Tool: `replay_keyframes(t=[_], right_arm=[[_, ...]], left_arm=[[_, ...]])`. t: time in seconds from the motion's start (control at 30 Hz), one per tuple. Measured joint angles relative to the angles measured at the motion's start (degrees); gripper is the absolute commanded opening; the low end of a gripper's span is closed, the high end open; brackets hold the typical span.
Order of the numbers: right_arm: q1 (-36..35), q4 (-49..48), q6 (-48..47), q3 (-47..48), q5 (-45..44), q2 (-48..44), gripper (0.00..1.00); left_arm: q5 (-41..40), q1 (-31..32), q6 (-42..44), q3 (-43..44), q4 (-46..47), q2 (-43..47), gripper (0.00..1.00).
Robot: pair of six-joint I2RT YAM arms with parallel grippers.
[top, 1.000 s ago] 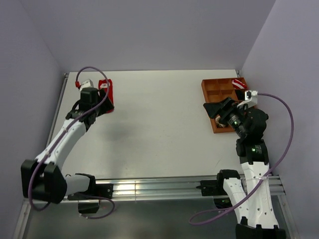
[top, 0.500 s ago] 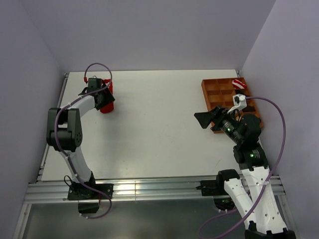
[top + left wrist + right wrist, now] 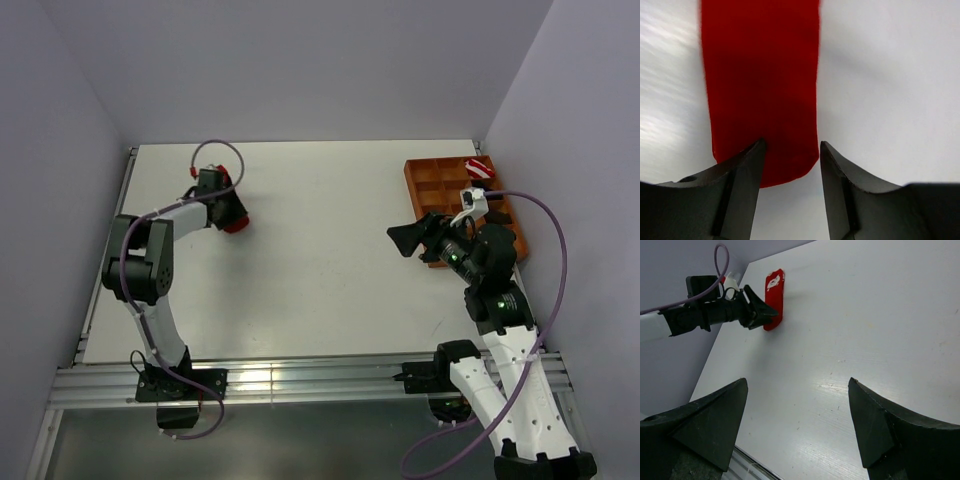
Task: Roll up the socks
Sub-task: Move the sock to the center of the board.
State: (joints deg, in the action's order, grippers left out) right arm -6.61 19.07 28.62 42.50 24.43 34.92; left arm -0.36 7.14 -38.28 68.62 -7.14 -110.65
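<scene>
A: Where's the red sock (image 3: 762, 85) lying?
B: Flat on the table (image 3: 330, 270), back left. Its end is sitting between the left gripper (image 3: 792, 145) jaws, which are standing about half open and clamping nothing.
A: Right gripper (image 3: 797, 382)?
B: Hanging wide open, empty, near the tray (image 3: 412, 180).
A: Counts?
B: I'm seeing one flat sock, one tray, two grippers.

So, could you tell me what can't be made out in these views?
Top view: the left gripper covers most of the red sock.
Left wrist view: the sock's far end is cut off by the top edge; whether the fingers touch it is unclear.
Top view: the right arm hides the orange tray's near compartments.
Right wrist view: the sock's white mark is too small to read.
</scene>
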Motion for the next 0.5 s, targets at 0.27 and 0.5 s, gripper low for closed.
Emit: replay_keyframes(t=[0.27, 0.5], right_arm=[[0.0, 0.1, 0.0, -0.9, 0.2, 0.7, 0.87], [0.0, -0.3, 0.1, -1.8, 0.8, 1.2, 0.87]], left_arm=[[-1.1, 22.4, -7.5, -19.4, 1.0, 15.6, 0.53], [-8.2, 23.9, -16.1, -34.4, -12.2, 37.5, 0.69]])
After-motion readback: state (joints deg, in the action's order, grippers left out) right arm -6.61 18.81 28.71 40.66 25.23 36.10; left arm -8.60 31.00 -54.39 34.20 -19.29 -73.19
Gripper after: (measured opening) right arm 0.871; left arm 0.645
